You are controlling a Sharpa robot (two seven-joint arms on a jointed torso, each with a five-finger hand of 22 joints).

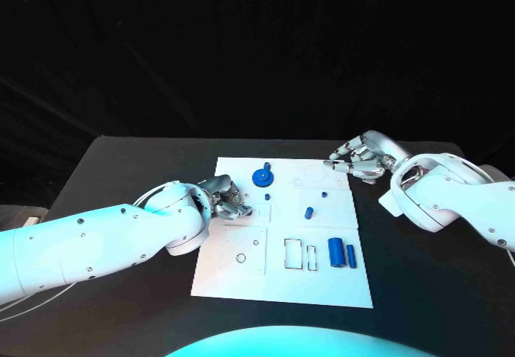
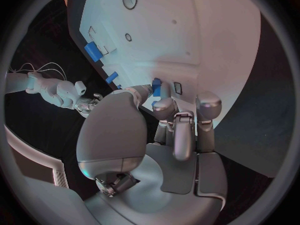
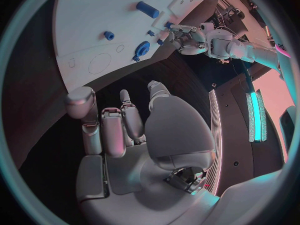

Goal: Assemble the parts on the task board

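Observation:
The white task board [image 1: 242, 279] lies in the middle of the black table. On it are a blue gear-like disc [image 1: 262, 177], a small blue peg [image 1: 266, 197], a short blue piece [image 1: 309, 213] and two blue cylinders [image 1: 336, 253] side by side. My left hand [image 1: 228, 201] hovers at the board's left edge with its fingers curled in and a small blue piece held in them; in the left wrist view the piece [image 2: 156, 87] sits between its thumb and fingertips [image 2: 164, 105]. My right hand [image 1: 359, 160] is curled too, holding nothing, over the table off the board's far right corner.
Outlined slots [image 1: 293, 253] and a small round hole [image 1: 240, 258] mark the board's near half. Bare black table [image 1: 118, 171] runs round the board on all sides. The right wrist view shows the disc [image 3: 142, 49] and my left hand [image 3: 181, 37] beyond it.

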